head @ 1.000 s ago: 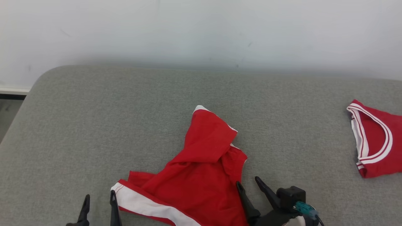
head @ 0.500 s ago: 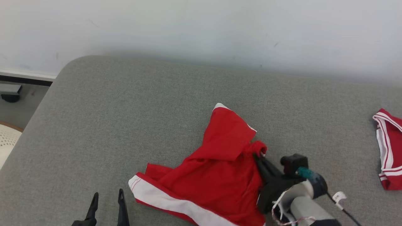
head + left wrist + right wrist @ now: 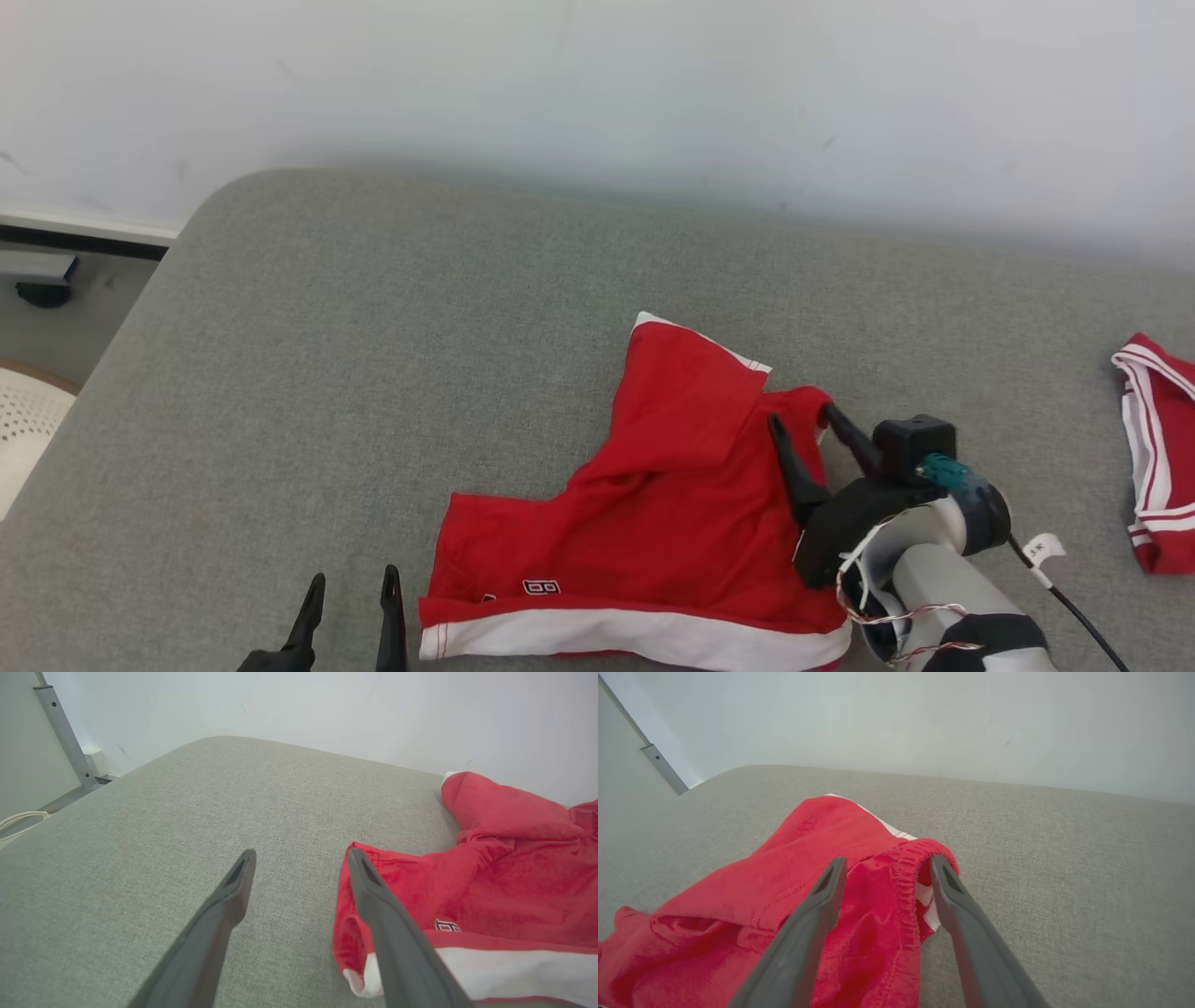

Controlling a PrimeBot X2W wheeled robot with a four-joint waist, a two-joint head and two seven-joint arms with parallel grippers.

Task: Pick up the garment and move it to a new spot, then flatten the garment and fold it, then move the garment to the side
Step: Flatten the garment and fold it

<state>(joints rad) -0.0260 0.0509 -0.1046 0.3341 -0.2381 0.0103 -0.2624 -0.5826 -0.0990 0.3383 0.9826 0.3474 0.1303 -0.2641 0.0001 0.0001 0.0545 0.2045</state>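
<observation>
One open right hand (image 3: 801, 415) astride garment (image 3: 653, 523)

Red garment (image 3: 672, 504) w/ white hem band, grey fabric surface (image 3: 373, 373), white wall (image 3: 560, 75)

Here's the right gripper (image 3: 801, 414), two long dark tapering fingers (image 3: 792, 462) on a black block (image 3: 915, 443), teal plug (image 3: 938, 469) on top, pale grey forearm (image 3: 934, 579), red-and-white wires (image 3: 868, 597), black cable (image 3: 1083, 616) with white tag (image 3: 1041, 547); left gripper (image 3: 353, 576) equally dark
</observation>
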